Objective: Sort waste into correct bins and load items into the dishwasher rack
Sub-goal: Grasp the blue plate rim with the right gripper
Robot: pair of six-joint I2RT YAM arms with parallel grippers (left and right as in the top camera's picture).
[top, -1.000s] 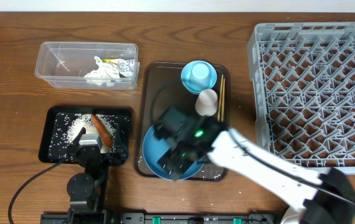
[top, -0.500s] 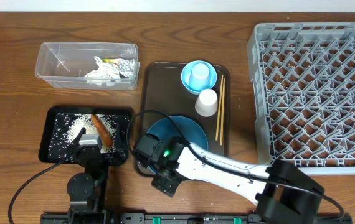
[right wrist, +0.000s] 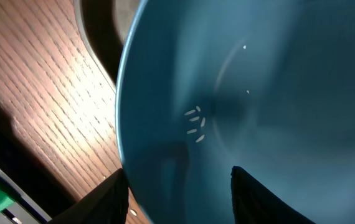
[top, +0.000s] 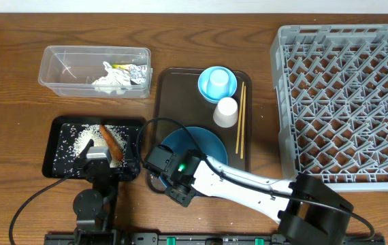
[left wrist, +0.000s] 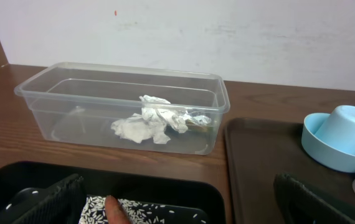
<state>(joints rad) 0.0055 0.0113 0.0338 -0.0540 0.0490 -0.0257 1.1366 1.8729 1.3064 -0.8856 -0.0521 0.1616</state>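
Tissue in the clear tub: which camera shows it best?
The left wrist view: the tissue sits close and sharp through the tub wall. Overhead shows it small, from above, beside foil. The right wrist view shows the plate, no tissue.

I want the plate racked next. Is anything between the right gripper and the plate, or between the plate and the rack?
Nothing blocks the grip: the right gripper sits at the rim of the plate, a finger on each side. Toward the rack, the chopsticks lie just right of the plate, the cup beside them.
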